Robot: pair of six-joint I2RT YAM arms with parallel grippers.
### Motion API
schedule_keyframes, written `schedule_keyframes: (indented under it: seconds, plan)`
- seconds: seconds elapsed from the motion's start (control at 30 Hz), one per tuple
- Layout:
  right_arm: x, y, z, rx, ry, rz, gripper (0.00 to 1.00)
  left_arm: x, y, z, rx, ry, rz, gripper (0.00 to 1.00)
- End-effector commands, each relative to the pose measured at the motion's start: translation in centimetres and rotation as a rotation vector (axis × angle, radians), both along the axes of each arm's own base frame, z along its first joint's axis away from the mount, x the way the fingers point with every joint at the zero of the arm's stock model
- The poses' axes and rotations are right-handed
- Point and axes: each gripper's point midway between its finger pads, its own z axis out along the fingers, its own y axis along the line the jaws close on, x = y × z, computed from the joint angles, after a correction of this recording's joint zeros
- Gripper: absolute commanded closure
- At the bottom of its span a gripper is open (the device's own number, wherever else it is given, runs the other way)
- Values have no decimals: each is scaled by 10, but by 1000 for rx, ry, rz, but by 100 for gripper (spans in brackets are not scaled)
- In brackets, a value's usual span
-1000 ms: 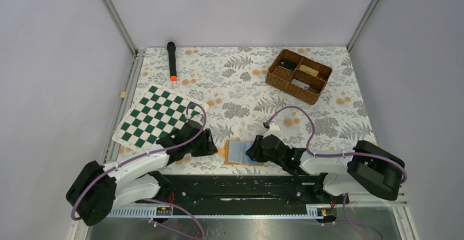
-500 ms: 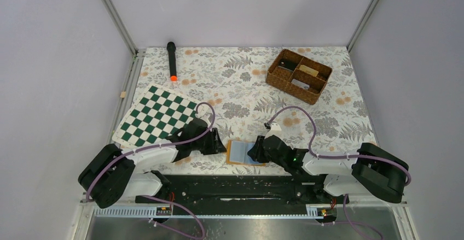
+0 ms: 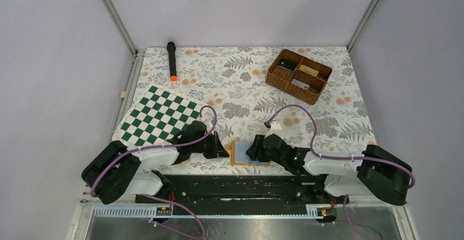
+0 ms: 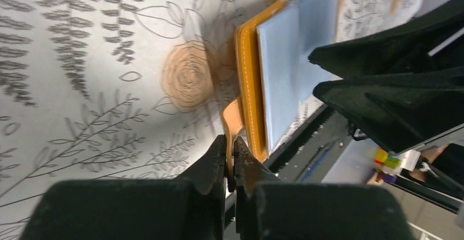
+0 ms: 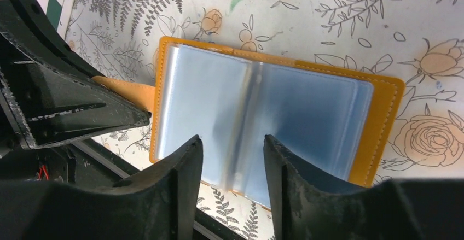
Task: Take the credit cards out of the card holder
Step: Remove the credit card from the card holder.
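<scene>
Low in the middle of the top view, the left hand [image 3: 223, 153] and the right hand [image 3: 253, 151] crowd both sides of the card holder [image 3: 242, 154]. Above them the table [image 3: 241, 84] lies bare, with a chessboard [image 3: 158, 117] at left, a microphone [image 3: 172, 59] at upper left and a basket [image 3: 288, 91] at upper right.

White shells on left arm [image 3: 153, 153] and right arm [image 3: 334, 166], with bulky black joint housings. Purple cable [image 3: 208, 107] looped back from behind each wrist. Matte black, rough-textured fingers [image 5: 178, 196], wedge-shaped, tapering tipward. Small white tag [image 3: 273, 125] behind right wrist.
</scene>
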Motion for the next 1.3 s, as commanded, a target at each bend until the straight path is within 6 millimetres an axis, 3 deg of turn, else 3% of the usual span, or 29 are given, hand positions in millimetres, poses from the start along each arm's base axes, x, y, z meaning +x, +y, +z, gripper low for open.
schedule_keyframes:
  seconds: [0.0,0.07,0.17,0.4,0.57,0.87,1.07,1.27]
  plan:
    - [9,12,29,33,-43,-19,43,-2,-20,33,-179,-46,-37,100]
    - [10,15,34,7,-55,-24,35,-3,-22,44,-226,-57,-33,100]
    - [9,18,36,-63,-77,-20,32,-6,-23,53,-258,-73,-30,100]
    - [4,26,28,-137,-69,-15,24,-10,-23,49,-246,-66,-37,100]
    - [4,24,28,-145,-78,-23,27,-12,-22,42,-232,-55,-35,100]
    - [3,19,51,-39,-124,-34,25,-11,-20,38,-215,-51,-29,100]
    - [4,10,39,-115,-107,-57,26,-13,-19,40,-218,-53,-30,100]
    - [2,19,31,-146,-67,-41,24,-14,-18,42,-221,-56,-29,100]
